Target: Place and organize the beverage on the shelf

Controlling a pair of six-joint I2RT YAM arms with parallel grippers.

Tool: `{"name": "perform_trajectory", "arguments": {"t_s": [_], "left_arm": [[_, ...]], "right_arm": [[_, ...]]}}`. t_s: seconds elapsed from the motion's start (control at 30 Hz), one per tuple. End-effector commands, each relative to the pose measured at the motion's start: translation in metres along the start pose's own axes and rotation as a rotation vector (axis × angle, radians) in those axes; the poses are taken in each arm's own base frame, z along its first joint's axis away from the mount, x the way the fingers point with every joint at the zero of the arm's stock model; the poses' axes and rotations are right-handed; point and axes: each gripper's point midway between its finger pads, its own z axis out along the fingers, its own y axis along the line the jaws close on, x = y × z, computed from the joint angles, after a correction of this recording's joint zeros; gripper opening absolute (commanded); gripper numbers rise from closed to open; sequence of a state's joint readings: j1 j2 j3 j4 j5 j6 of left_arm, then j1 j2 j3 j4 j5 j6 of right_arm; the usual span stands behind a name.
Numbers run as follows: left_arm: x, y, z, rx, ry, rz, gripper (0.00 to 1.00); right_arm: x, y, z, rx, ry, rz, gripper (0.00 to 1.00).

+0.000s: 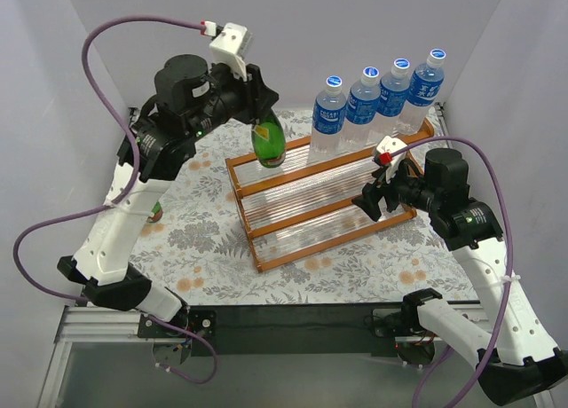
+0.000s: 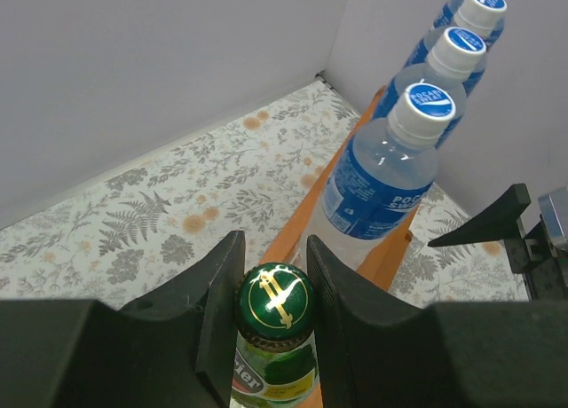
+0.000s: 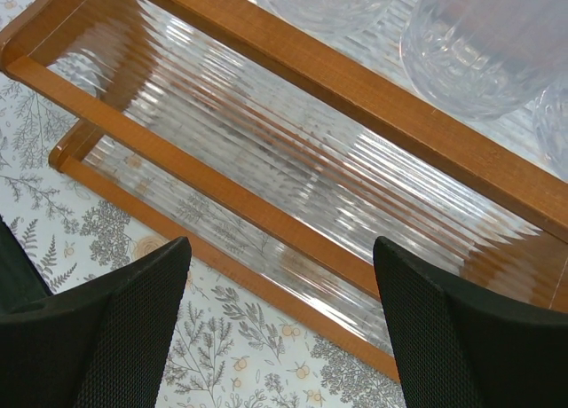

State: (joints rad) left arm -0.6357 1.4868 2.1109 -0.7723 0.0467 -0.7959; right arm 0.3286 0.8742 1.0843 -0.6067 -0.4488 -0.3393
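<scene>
My left gripper [image 1: 264,129] is shut on the neck of a dark green bottle [image 1: 268,145] with a yellow label, holding it upright over the left end of the shelf's [image 1: 302,215] top tier. In the left wrist view the fingers [image 2: 217,293] clamp just under its green cap [image 2: 275,300]. Several clear bottles with blue labels [image 1: 329,115] stand in a row on the top tier to its right, the nearest close by [image 2: 382,173]. My right gripper [image 1: 371,201] is open and empty over the shelf's right end [image 3: 266,215]. A second green bottle [image 1: 156,213] is mostly hidden behind my left arm.
The shelf stands slanted on a floral tablecloth [image 1: 204,239]. White walls enclose the left, back and right. The middle and lowest tiers [image 3: 293,151] hold nothing. My right gripper's finger [image 2: 497,222] shows at the right of the left wrist view.
</scene>
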Motion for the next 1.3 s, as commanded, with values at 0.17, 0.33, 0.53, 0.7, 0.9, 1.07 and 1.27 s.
{"name": "perform_trajectory", "arguments": {"t_s": [0.17,0.33,0.53,0.7,0.9,1.07,1.27], "left_arm": [[-0.058,-0.048,-0.003,0.031,-0.214,0.073,0.0],[-0.054,-0.055,0.007,0.022,-0.206,0.098,0.0],[-0.05,-0.056,0.014,0.008,-0.196,0.111,0.0],[-0.05,-0.058,0.017,0.009,-0.196,0.118,0.0],[-0.044,-0.058,0.022,0.009,-0.181,0.121,0.0],[-0.038,-0.055,0.026,-0.007,-0.165,0.129,0.0],[-0.031,-0.055,0.029,-0.007,-0.147,0.125,0.0]], "right_arm": [[-0.014,-0.002,-0.005,0.015,-0.05,-0.016,0.88],[-0.014,-0.002,-0.006,0.018,-0.051,-0.019,0.89],[-0.015,-0.002,-0.007,0.017,-0.056,-0.022,0.89],[-0.015,-0.002,-0.007,0.017,-0.058,-0.024,0.89],[-0.014,-0.002,-0.008,0.02,-0.056,-0.023,0.89],[-0.014,-0.002,-0.009,0.022,-0.057,-0.024,0.89],[-0.014,-0.001,-0.009,0.021,-0.058,-0.025,0.89]]}}
